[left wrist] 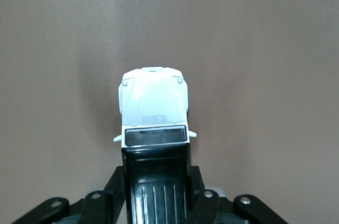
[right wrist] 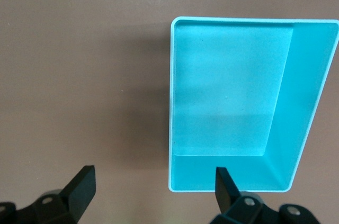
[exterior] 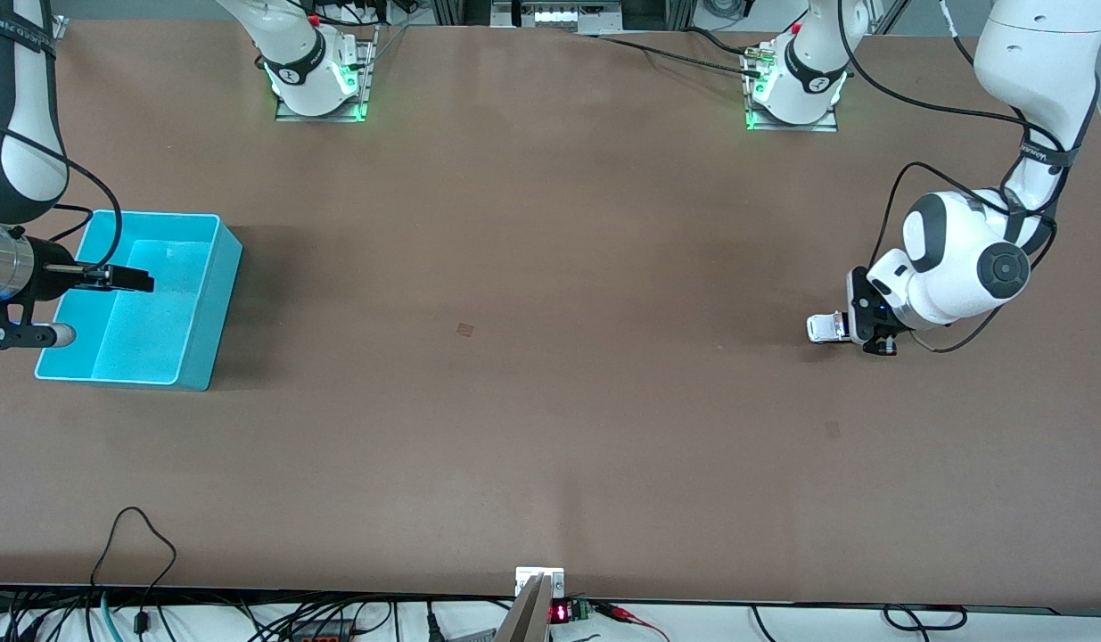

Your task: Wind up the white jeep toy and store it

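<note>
- While clenched around the small boxy white jeep toy [exterior: 822,327] with its black roof, the left gripper [exterior: 837,328] sits low at the left arm's end of the brown table [exterior: 532,401].
- Farther off, the right gripper [exterior: 127,279] hangs released over the empty turquoise plastic bin [exterior: 207,303].

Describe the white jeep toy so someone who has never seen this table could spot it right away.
Start at the left arm's end of the brown table, away from the turquoise bin. There the left pincer is shut on the white jeep toy. It is a small boxy white car with a black roof panel, the only toy on the table.
</note>
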